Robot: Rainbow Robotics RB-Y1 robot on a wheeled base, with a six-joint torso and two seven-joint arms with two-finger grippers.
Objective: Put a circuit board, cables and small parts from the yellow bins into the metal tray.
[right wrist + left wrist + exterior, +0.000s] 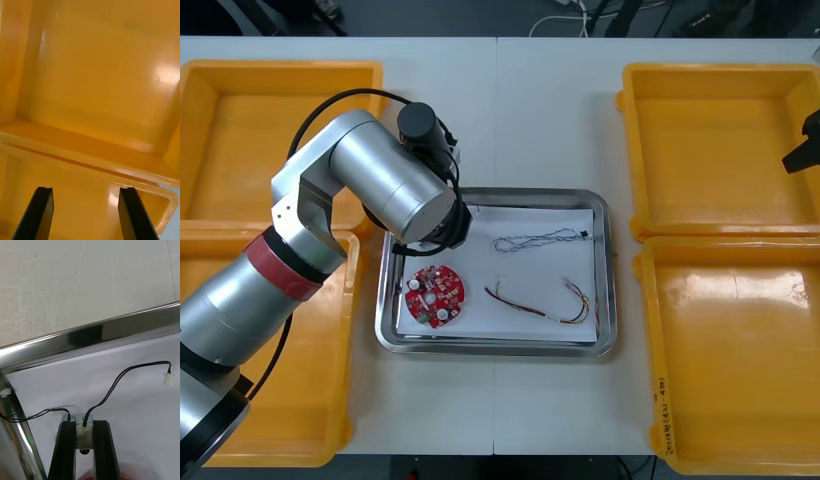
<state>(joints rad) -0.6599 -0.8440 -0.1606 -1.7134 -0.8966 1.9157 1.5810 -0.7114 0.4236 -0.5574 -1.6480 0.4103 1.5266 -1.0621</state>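
Here the left gripper (84, 425) is low over the white inside of the metal tray (93, 335), near a corner. Its fingers are closed on a small metal part (84, 432), from which a black cable (120, 380) runs to a white plug (168, 379). In the tray also lie a red circuit board (434, 295), a blue and white cable (535, 240) and a red and yellow cable (545, 302). The right gripper (86, 189) hangs above the far right yellow bin (720, 150), fingers apart and empty. The near right yellow bin (740, 350) has writing on its rim, too small to read.
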